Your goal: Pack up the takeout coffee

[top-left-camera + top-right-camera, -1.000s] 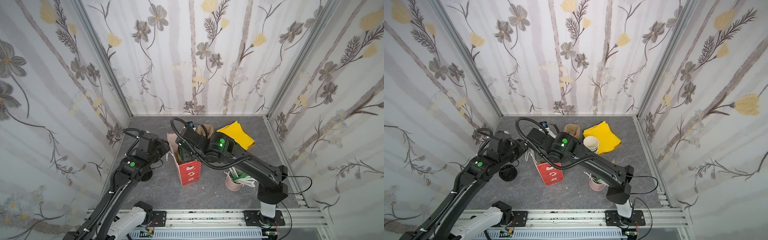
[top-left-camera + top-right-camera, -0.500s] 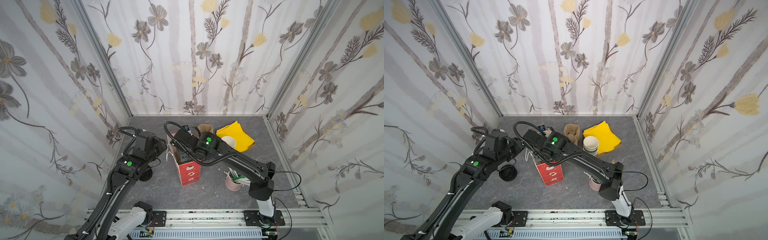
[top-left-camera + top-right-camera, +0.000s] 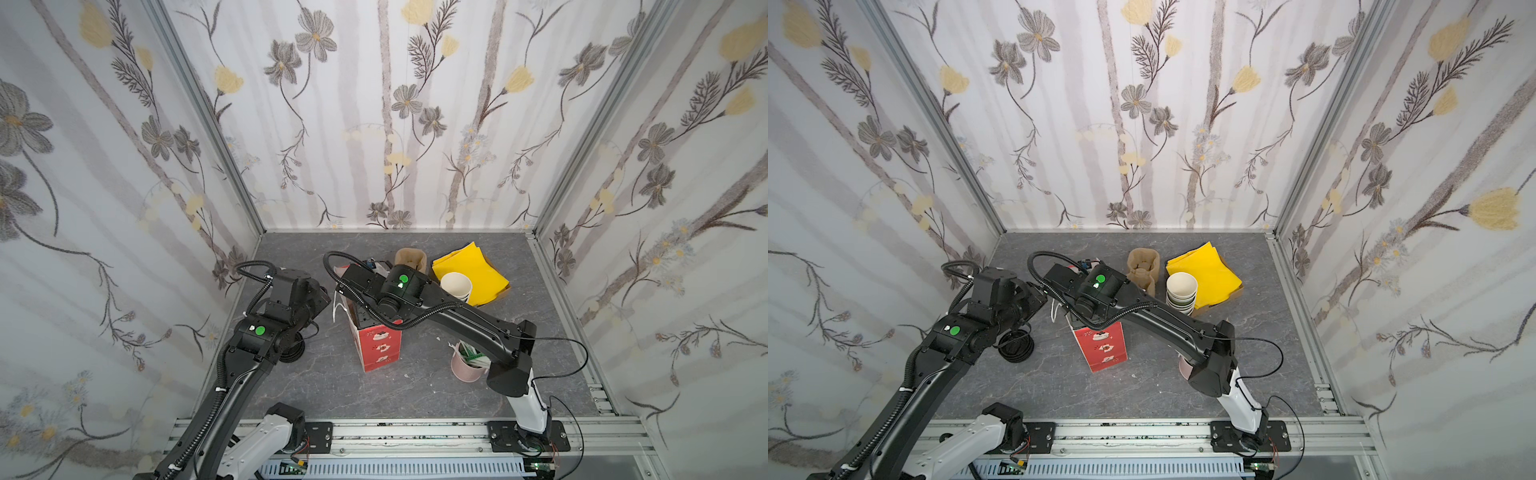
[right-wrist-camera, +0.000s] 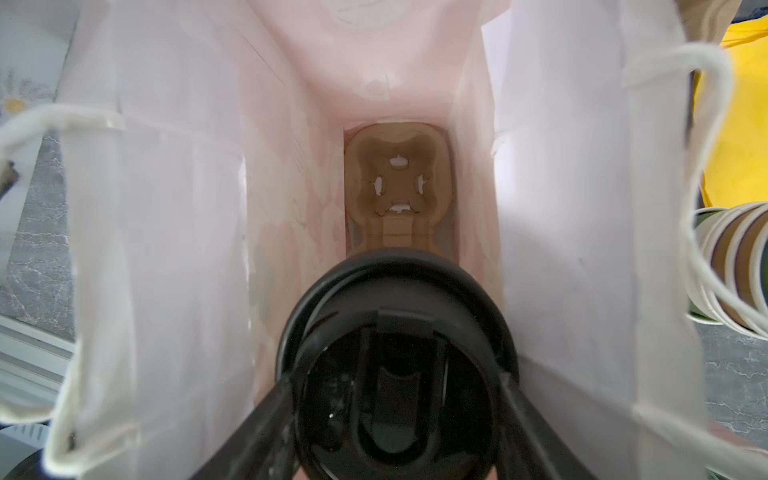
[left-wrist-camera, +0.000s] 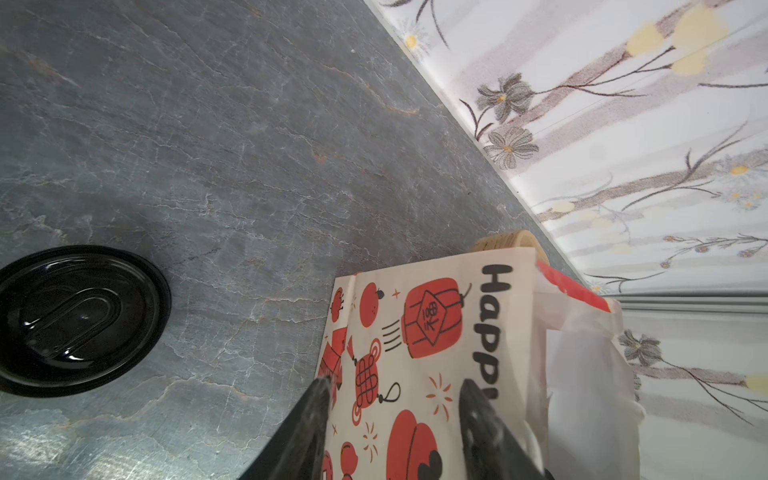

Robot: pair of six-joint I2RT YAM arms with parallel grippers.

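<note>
Black plastic fills the lower middle of the right wrist view: the right gripper (image 4: 395, 386) is clamped by its two dark fingers on the round, glossy sip lid of the coffee cup (image 4: 395, 299), which stands upright inside the paper bag (image 4: 166, 208). Whether it is seated we cannot tell. Beyond it, on the bag's floor, lies one brown moulded-pulp carrier (image 4: 399, 174) with an empty well cut by four small slots. We count two white cord handles (image 4: 75, 114) at the bag's mouth. The left gripper (image 5: 399, 399) has its two fingers spread over the bag's red-printed side, pinching nothing. Nearby, on the grey veined table (image 5: 208, 124), one loose black lid (image 5: 79, 316) lies flat. Further off we see one stack of white-lined cups (image 3: 1181, 286), yellow napkins (image 3: 1208, 278) and one pink cup (image 3: 463, 370).
</note>
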